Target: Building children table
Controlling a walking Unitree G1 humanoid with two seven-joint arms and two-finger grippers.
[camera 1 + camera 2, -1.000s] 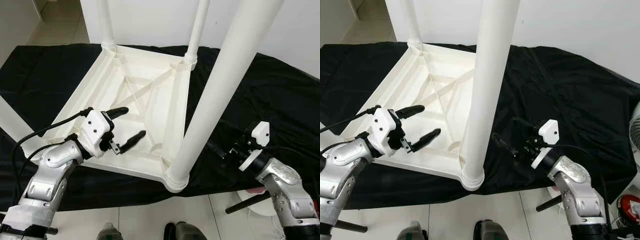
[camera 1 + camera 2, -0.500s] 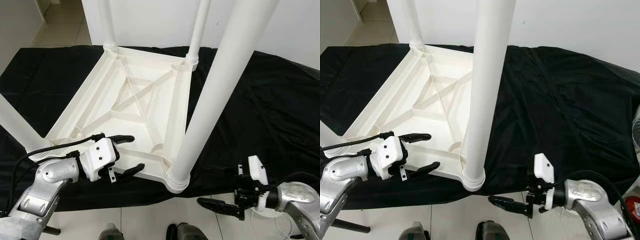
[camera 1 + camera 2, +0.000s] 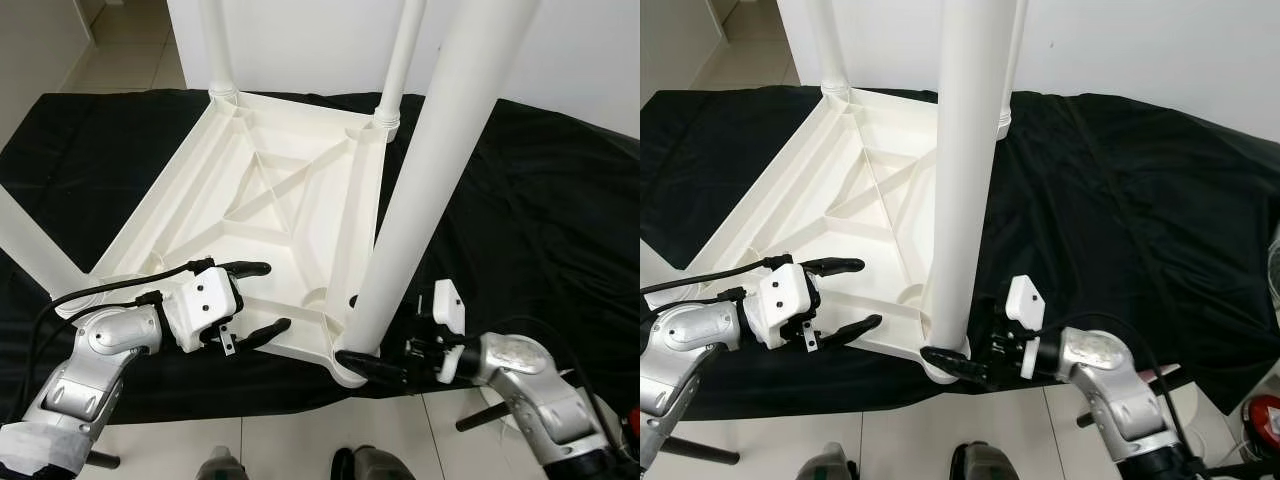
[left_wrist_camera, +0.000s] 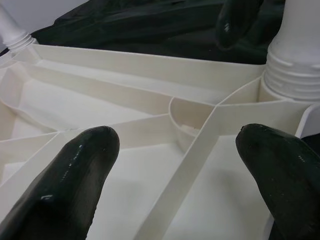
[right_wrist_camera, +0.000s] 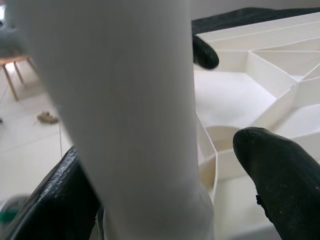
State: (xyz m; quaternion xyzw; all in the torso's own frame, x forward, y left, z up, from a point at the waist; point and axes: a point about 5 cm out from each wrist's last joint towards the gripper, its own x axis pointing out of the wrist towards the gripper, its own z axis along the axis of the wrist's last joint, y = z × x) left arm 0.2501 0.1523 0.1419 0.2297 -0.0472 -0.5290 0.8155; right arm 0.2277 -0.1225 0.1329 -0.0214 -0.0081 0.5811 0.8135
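Upturned white table top [image 3: 270,210] lies on the black cloth [image 3: 520,200], legs pointing up; we take the near leg [image 3: 420,200], at the corner closest to us, as landmark. Left of it, our left gripper [image 3: 250,298] hovers over the near edge of the table top, fingers spread wide, holding nothing, having drifted only slightly since half a second back. At the leg's base, our right gripper [image 3: 950,362] has moved in sideways: its fingers now straddle the foot of the leg, one finger [image 5: 280,175] to either side, open, not clamped. We judge this the approach to seating or tightening that leg in its corner socket [image 3: 350,365].
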